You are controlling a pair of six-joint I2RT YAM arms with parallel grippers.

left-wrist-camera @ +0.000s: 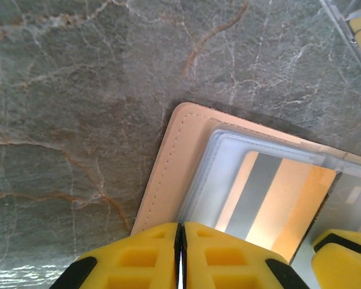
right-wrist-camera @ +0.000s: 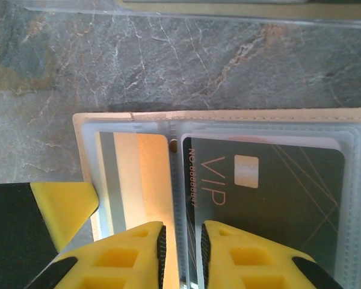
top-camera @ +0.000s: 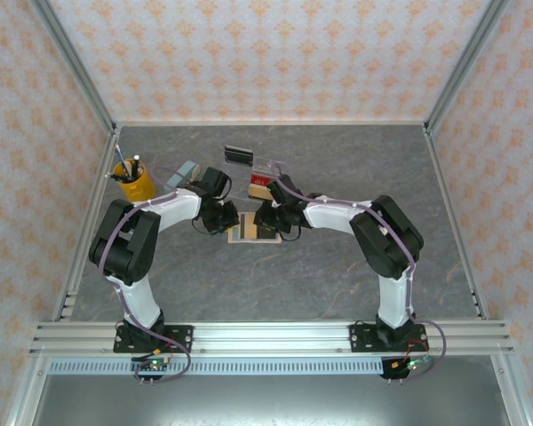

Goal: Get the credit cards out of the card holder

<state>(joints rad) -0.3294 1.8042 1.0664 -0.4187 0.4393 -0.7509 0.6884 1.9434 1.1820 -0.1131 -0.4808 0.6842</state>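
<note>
- The card holder (top-camera: 247, 233) lies open on the grey marbled surface (left-wrist-camera: 78, 90), where both hands meet.
- Left hand (left-wrist-camera: 180, 227): fingers pressed together at the holder's tan edge.
- Right hand (right-wrist-camera: 182, 232): narrow gap astride the sleeve fold, between a gold-striped card (right-wrist-camera: 135, 180) and a dark VIP card (right-wrist-camera: 271, 198); I cannot tell whether it grips.

Tan card holder (left-wrist-camera: 168, 168) lies open on the table (right-wrist-camera: 168, 60), gold-striped card (right-wrist-camera: 132, 180) and dark VIP card (right-wrist-camera: 271, 192) sleeved inside.
</note>
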